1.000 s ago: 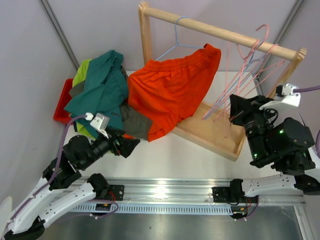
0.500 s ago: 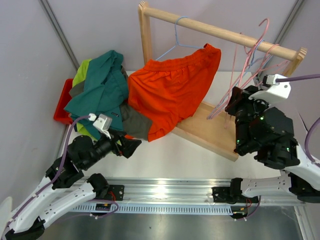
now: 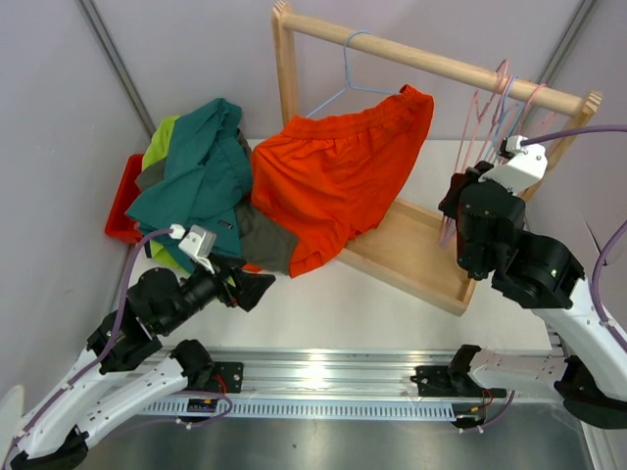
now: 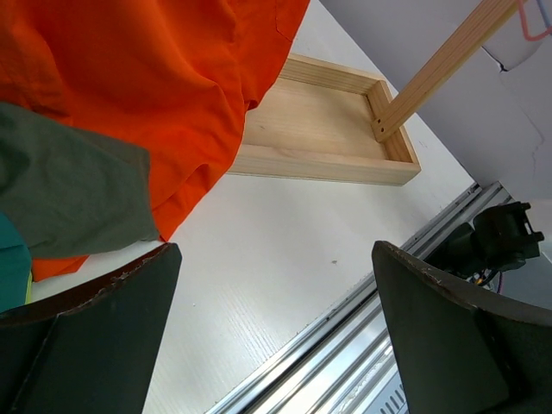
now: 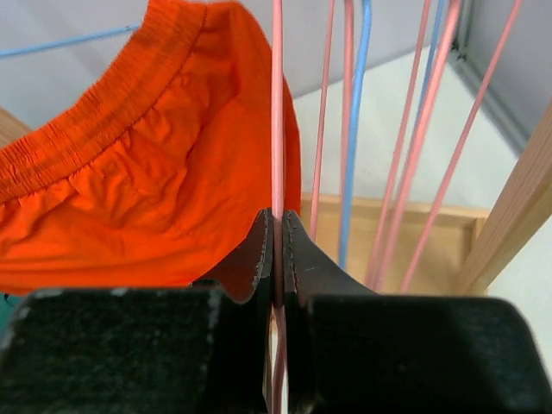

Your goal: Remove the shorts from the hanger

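Pinching a thin pink hanger wire (image 5: 278, 129), the right gripper (image 5: 274, 259) has its fingers (image 5: 255, 259) pressed nearly together with only that wire between them. It sits among the bare pink and blue hangers (image 3: 490, 108) bunched at the right end of the wooden rail (image 3: 431, 61). From those fingers the orange shorts (image 3: 338, 176) lie to the left, beyond the bare hangers; in the right wrist view the elastic waistband (image 5: 95, 129) runs up toward the pale blue hanger (image 3: 345, 73) that carries them.

The shorts hang from that blue hanger near the left post of the rack (image 3: 285, 69). Their long axis slopes from the waistband, up by the rail, down and left to the hem, which droops past the rack's wooden base tray (image 3: 421, 257) to the tabletop (image 3: 343, 304).

The left gripper (image 4: 276, 336) waits low at that hem with its fingers (image 4: 95, 319) spread wide and nothing between them; the left wrist view shows orange cloth and a fold of dark grey shorts (image 4: 69, 194) just above and to the left. So the left arm is much the nearer to the fabric, while the right arm is nearer the rail but holds an unused hanger, not the one that matters.

Teal shorts (image 3: 201, 166) and lime green shorts (image 3: 160, 142) are heaped over the red bin (image 3: 122, 201) at far left, already free of any hanger. Only the orange pair seems left to remove.
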You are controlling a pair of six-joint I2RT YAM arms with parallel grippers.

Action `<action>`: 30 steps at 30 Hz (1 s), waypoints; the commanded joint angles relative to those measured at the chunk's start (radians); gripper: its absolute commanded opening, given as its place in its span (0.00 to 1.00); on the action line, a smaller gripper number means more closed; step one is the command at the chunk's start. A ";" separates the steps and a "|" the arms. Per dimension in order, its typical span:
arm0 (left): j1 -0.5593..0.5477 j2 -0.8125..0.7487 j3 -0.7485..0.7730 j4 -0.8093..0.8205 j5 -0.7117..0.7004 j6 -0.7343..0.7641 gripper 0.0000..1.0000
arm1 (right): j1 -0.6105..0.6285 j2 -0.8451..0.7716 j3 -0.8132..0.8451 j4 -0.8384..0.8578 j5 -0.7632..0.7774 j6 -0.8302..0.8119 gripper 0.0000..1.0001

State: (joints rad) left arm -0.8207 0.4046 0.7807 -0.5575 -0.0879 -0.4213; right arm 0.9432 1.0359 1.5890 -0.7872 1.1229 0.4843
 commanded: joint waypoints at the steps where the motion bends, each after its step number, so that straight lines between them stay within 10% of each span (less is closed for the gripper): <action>1: -0.003 -0.015 -0.001 0.005 -0.016 -0.013 0.99 | -0.076 -0.020 -0.017 -0.043 -0.175 0.088 0.00; 10: -0.003 -0.012 -0.005 0.008 -0.018 -0.013 0.99 | -0.096 -0.053 -0.038 -0.089 -0.248 0.128 0.03; 14: -0.003 0.005 0.011 0.010 -0.018 -0.010 0.99 | -0.095 -0.086 -0.031 -0.118 -0.264 0.131 0.66; 18: -0.003 0.026 0.041 0.004 -0.021 -0.002 0.99 | -0.093 -0.120 -0.008 -0.176 -0.253 0.138 0.87; 30: -0.003 0.099 0.118 0.005 -0.044 0.009 0.99 | -0.096 -0.227 0.061 -0.365 -0.299 0.186 0.96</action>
State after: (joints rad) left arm -0.8207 0.4805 0.8459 -0.5720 -0.1116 -0.4179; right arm 0.8505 0.8310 1.5902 -1.0889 0.8505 0.6426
